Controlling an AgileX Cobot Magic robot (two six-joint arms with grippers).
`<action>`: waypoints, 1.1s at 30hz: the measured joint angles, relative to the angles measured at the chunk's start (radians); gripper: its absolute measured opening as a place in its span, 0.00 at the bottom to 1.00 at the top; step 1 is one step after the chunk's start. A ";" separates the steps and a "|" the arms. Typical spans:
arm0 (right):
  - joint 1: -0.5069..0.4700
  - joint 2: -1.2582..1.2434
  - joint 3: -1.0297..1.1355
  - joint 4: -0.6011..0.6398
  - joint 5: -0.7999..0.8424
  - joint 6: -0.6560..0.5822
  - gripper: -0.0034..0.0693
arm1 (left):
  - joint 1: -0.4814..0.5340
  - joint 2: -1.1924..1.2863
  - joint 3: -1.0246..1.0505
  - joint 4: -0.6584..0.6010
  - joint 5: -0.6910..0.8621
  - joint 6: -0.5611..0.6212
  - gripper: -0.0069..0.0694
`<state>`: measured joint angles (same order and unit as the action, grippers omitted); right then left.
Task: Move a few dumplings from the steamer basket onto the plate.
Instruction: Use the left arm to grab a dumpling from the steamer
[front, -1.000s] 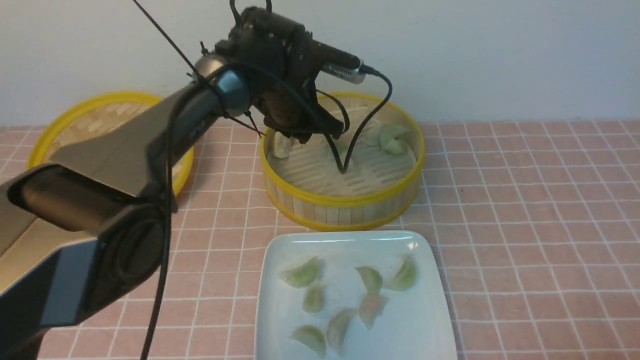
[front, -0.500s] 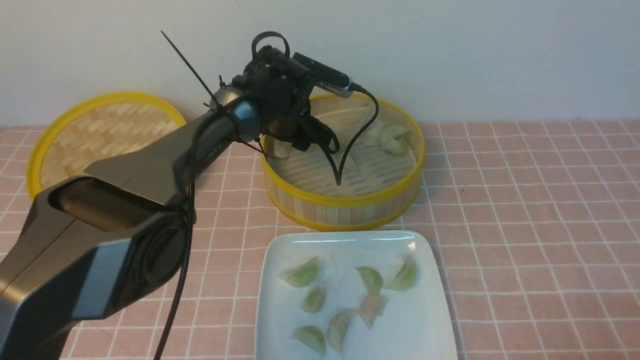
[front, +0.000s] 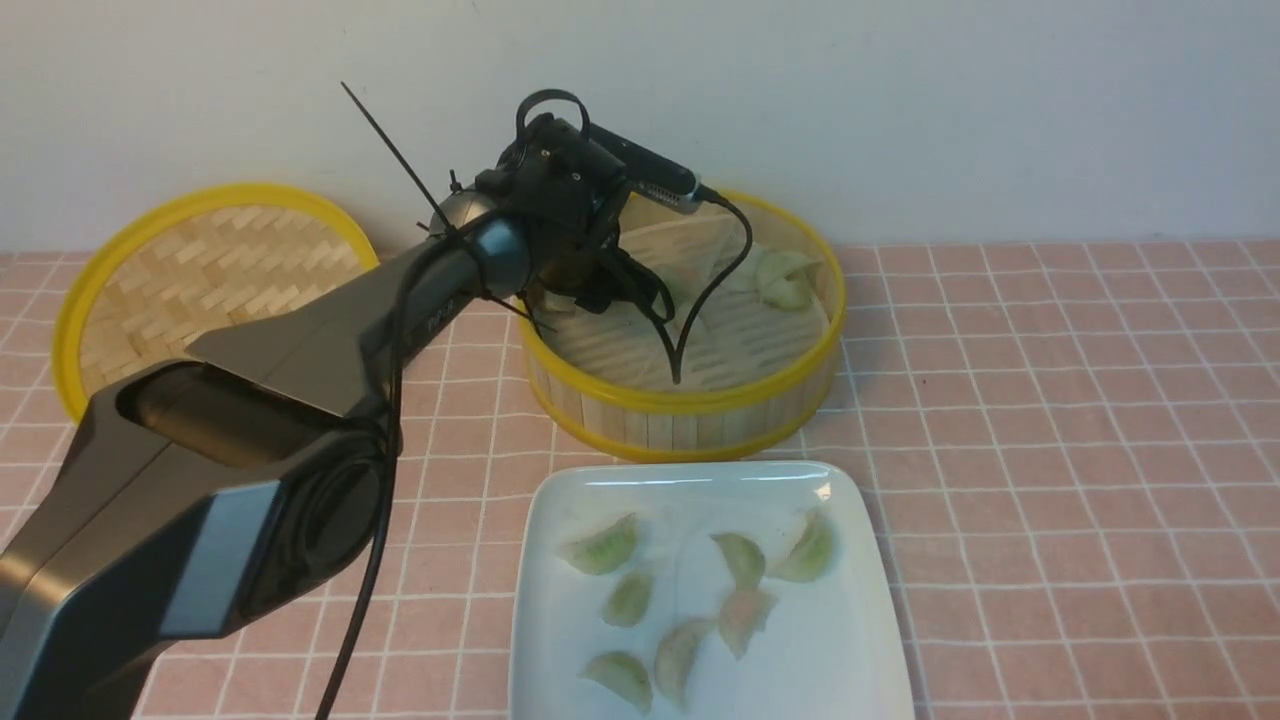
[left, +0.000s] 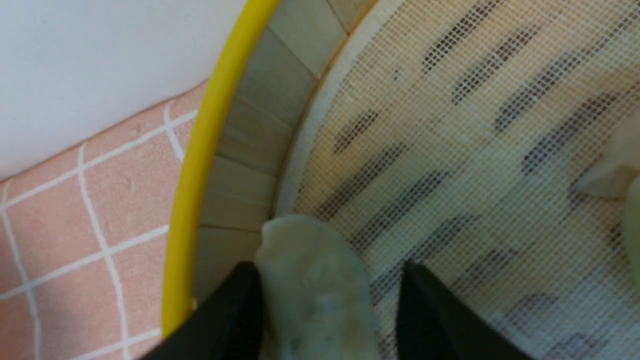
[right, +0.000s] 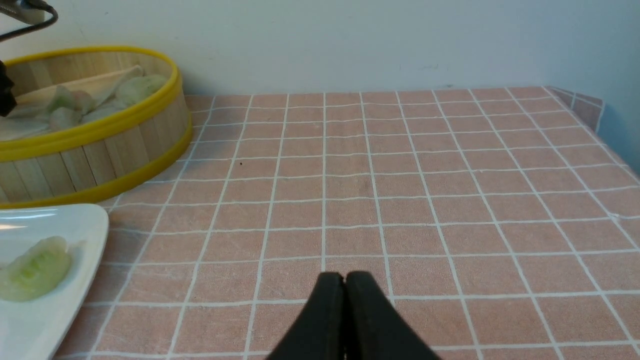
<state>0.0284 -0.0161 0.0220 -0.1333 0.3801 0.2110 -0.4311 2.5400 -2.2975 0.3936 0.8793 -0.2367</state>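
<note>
A woven lid (front: 200, 270) sits left of the steamer basket (left: 250, 125), its wall close beside the left gripper (left: 327, 265). The fingers (left: 230, 310) are apart, with a pale dumpling (left: 312, 285) between them on the basket floor, touching one. The right gripper (right: 345, 276) is closed.

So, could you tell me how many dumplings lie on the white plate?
7 translucent crescent dumplings on the glossy white square plate: three far, two middle, two near.

Round yellow-rimmed bamboo steamer basket (front: 690, 425), upright: pale translucent dumplings (front: 785, 280) by far wall. Glossy white square plate (front: 850, 650) just in front: seven crescent dumplings (front: 605, 545), one pinkish.
</note>
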 joint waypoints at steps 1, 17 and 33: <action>0.000 0.000 0.000 0.000 0.000 0.000 0.03 | 0.000 0.001 -0.002 0.001 0.008 0.003 0.37; 0.000 0.000 0.000 0.000 0.000 0.000 0.03 | -0.030 -0.043 -0.108 -0.114 0.149 0.082 0.08; 0.000 0.000 0.000 0.000 0.000 0.000 0.03 | 0.034 -0.060 -0.113 -0.179 0.103 0.098 0.22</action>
<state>0.0284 -0.0161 0.0220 -0.1333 0.3801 0.2110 -0.3976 2.4803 -2.4110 0.2148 0.9823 -0.1385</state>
